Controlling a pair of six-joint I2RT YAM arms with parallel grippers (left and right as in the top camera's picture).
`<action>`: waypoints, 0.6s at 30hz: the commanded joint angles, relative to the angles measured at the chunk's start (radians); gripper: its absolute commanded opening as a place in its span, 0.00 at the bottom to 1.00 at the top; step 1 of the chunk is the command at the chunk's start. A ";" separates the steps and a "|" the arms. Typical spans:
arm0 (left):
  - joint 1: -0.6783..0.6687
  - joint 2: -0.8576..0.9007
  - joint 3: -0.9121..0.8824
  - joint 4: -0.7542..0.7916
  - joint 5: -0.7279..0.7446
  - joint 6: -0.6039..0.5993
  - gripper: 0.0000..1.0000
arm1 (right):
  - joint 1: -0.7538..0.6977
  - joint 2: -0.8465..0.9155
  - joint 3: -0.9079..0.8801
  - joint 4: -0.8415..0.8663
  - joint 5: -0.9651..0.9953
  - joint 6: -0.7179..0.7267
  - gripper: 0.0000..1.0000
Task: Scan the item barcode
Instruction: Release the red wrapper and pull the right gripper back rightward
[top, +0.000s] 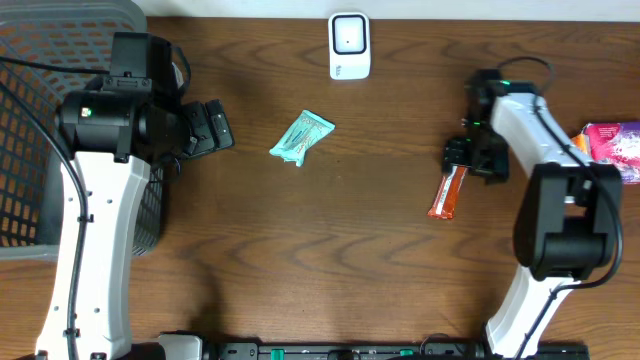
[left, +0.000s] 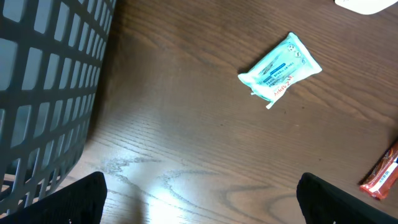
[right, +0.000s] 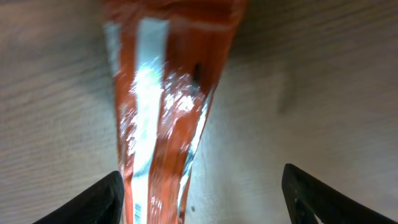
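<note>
Jaws, left and right, stand apart (right pair straddles the orange packet (right: 161, 93)).

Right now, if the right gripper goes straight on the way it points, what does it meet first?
The orange snack bar: it lies on the table straight ahead, between the open jaws of the right gripper, nearer one finger. Behind it is only the table. How close it is I cannot tell.

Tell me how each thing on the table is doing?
Orange wrapper, lying flat, not gripped.
Teal packet, lying flat, untouched.
White scanner, resting at the far edge.
Grey basket, upright, top open.
Pink packet, partly out of view.
Left gripper, jaws open, empty.
Right gripper, jaws open astride that wrapper.
</note>
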 joint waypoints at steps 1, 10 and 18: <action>0.003 -0.003 0.001 -0.004 -0.010 -0.009 0.98 | -0.087 0.000 -0.048 0.041 -0.256 -0.066 0.75; 0.003 -0.003 0.001 -0.004 -0.010 -0.009 0.98 | -0.204 0.000 -0.217 0.259 -0.589 -0.116 0.71; 0.003 -0.003 0.001 -0.004 -0.010 -0.009 0.98 | -0.179 0.000 -0.380 0.467 -0.617 -0.035 0.58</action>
